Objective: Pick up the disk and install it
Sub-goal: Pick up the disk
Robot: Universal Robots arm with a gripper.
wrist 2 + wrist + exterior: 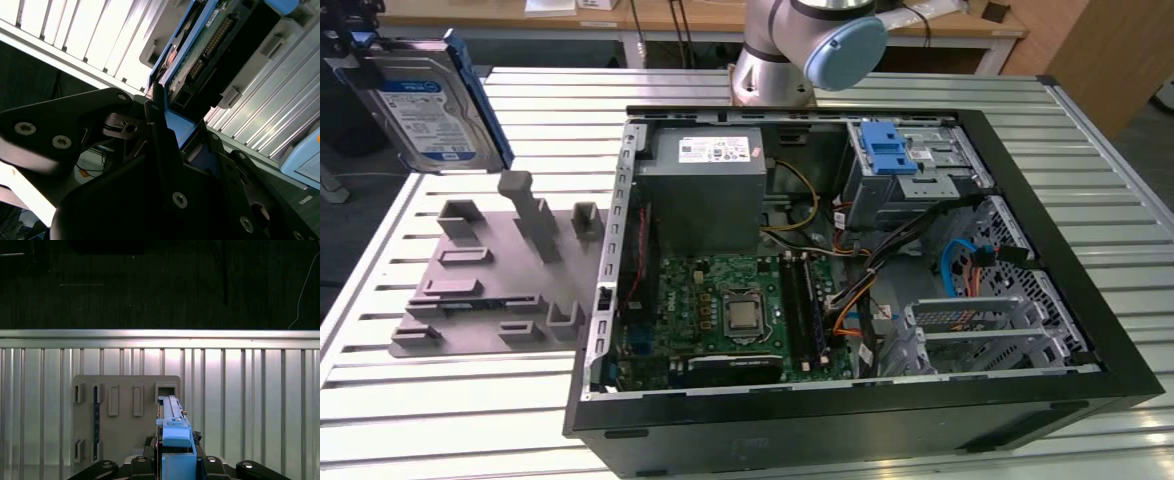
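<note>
Exterior view: disk (434, 100) aloft, upright, near the grey fixture (494, 270), well apart from the open case (854, 430). Second wrist view — fingers (159, 125) closed on its blue carrier (182, 132) edge (narrow hold). Risk: it could slip or tilt, snagging cables (821, 235) at the bay (941, 180).

Place: robotics lab or workshop
Table: ribbed aluminium worktable (454, 400)
On it: open computer case (854, 425), grey fixture plate (480, 300)
Far side: wooden bench (680, 15)
</note>
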